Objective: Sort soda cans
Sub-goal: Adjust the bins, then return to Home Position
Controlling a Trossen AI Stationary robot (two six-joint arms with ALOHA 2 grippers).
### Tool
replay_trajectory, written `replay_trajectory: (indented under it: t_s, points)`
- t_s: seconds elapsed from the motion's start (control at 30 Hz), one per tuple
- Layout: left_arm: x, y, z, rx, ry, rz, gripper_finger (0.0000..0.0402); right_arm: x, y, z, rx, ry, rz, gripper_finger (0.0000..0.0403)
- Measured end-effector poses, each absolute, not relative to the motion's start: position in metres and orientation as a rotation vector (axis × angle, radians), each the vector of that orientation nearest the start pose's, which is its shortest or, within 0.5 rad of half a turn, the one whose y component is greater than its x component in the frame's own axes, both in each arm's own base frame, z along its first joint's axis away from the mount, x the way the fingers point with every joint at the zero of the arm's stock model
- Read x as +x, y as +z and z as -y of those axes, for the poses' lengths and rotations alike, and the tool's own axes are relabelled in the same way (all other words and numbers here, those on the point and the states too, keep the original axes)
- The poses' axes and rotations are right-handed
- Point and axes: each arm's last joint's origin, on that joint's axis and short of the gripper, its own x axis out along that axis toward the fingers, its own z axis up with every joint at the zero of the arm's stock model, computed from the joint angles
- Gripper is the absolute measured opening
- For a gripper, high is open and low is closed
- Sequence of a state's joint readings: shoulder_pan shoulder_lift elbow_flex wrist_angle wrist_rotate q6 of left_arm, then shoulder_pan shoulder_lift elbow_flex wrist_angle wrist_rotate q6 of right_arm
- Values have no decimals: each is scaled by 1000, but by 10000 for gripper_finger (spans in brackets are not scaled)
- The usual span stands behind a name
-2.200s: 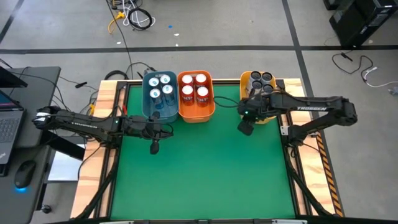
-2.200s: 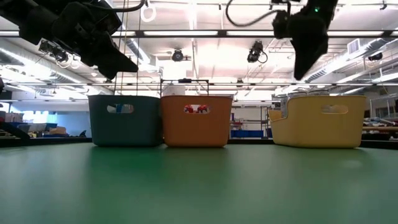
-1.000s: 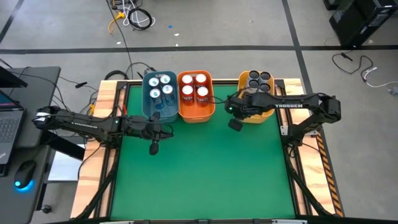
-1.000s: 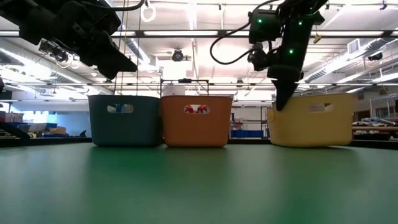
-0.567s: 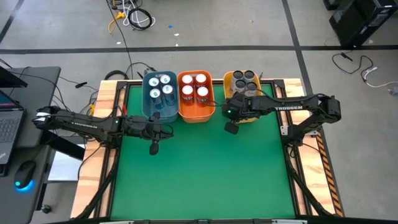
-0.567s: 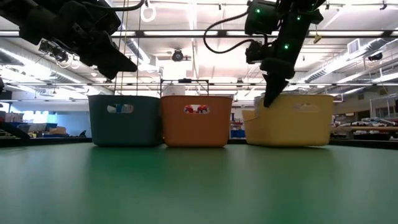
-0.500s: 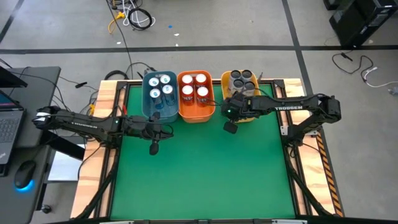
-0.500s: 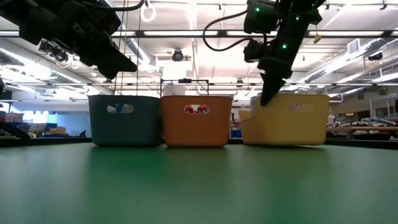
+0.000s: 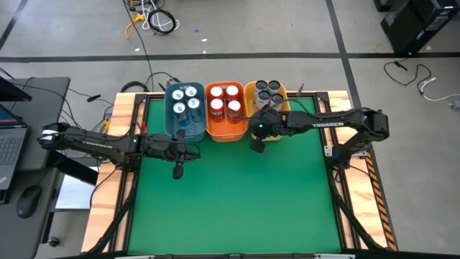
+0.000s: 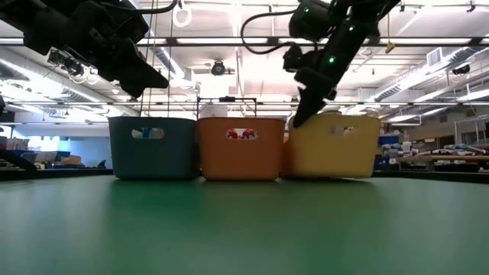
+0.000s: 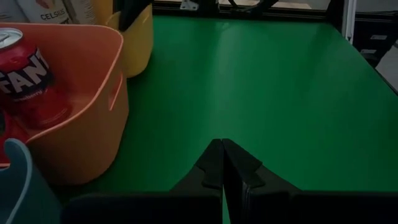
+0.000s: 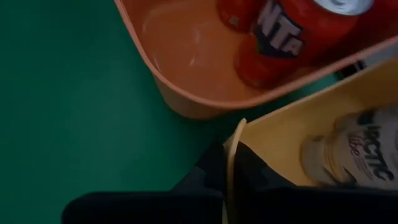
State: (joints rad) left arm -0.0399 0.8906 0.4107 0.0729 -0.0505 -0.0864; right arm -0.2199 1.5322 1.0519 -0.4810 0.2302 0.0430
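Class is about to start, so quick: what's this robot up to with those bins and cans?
The right gripper is shut on the rim of the yellow plastic bin, which holds the dark grey cans and stands against the orange plastic bin of red cans. The blue plastic bin holds white-topped teal cans. The left gripper waits shut nearby.

A red soda can (image 11: 28, 74) in the orange bin (image 11: 93, 124) is showing white letters reading "FAN" in the left wrist view, and the right wrist view is showing "NTA" on another red can (image 12: 292, 31). Pale cans (image 11: 46, 9) in the yellow bin (image 11: 137, 43) are showing "CELSIUS". White lettering on the right arm's link (image 9: 327, 124) is reading "TROSSEN" in the high view.
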Motion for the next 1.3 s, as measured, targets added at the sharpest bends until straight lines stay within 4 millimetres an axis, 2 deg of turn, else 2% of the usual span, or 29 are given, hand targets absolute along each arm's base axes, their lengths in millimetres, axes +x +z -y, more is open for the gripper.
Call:
replay_trajectory:
  t_s: [0.2, 0.37, 0.5, 0.6, 0.73, 0.83, 0.9, 1.0, 1.13, 1.2, 1.3]
  points:
    - [187, 209, 6, -69, 29, -422, 1, 318, 210, 79, 39, -418, -944, 26]
    - [187, 209, 6, -70, 29, -424, 1, 325, 211, 80, 37, -420, -909, 64]
    - [187, 209, 6, -70, 30, -421, 1, 330, 231, 82, 34, -426, -876, 105]
    - [187, 209, 6, -87, 33, -418, 1, 333, 256, 81, 15, -419, -843, 136]
    - [187, 210, 6, -93, 21, -417, 1, 327, 280, 73, -14, -391, -862, 160]
    - [188, 213, 7, -87, -3, -383, 1, 321, 291, 60, -73, -341, -830, 138]
    - [190, 218, 8, -79, -52, -328, 1, 317, 293, 52, -110, -308, -803, 97]
    - [192, 227, 10, -51, -105, -199, 1, 310, 281, 40, -151, -234, -780, 22]
    - [192, 231, 8, -29, -108, -70, 1, 295, 264, 32, -122, -147, -655, 12]
    - [192, 231, 5, -30, -107, -52, 1, 284, 252, 30, -110, -114, -615, 4]
    - [192, 230, 1, -29, -85, -50, 1, 263, 246, 29, -100, -86, -506, 2]
